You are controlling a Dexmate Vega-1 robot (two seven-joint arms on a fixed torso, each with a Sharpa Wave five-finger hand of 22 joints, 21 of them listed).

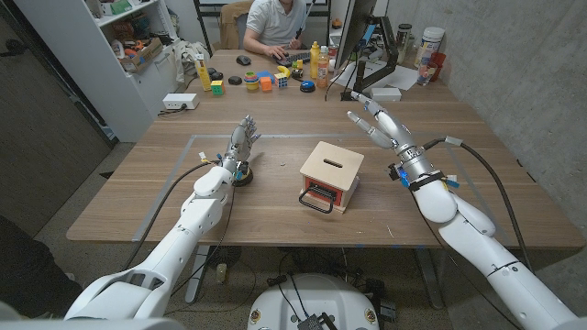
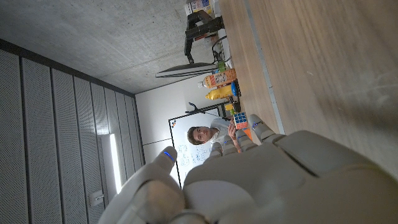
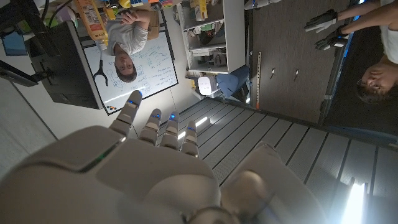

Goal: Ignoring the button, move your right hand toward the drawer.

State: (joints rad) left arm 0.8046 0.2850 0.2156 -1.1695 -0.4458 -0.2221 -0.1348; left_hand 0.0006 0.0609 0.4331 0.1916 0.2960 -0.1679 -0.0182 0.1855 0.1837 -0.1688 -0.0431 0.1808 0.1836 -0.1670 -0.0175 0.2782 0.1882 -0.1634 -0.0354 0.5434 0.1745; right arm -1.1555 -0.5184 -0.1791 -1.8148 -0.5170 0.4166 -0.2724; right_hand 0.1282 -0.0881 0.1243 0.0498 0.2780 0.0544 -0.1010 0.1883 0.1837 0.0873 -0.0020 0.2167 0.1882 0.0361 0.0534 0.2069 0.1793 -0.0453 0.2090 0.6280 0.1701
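A small wooden box with a slot in its lid stands at the table's middle; its drawer front with a black loop handle faces the near edge. My right hand hovers to the right of the box and a little behind it, fingers stretched apart, holding nothing. My left hand stands left of the box, fingers pointing forward and spread, empty. A dark round button sits on the table just under my left wrist. The backs of my hands show close up as left hand and right hand.
Toys, a cube puzzle, bottles and a monitor crowd the table's far end, where a person sits. A white box lies at the far left. Taped lines mark the tabletop.
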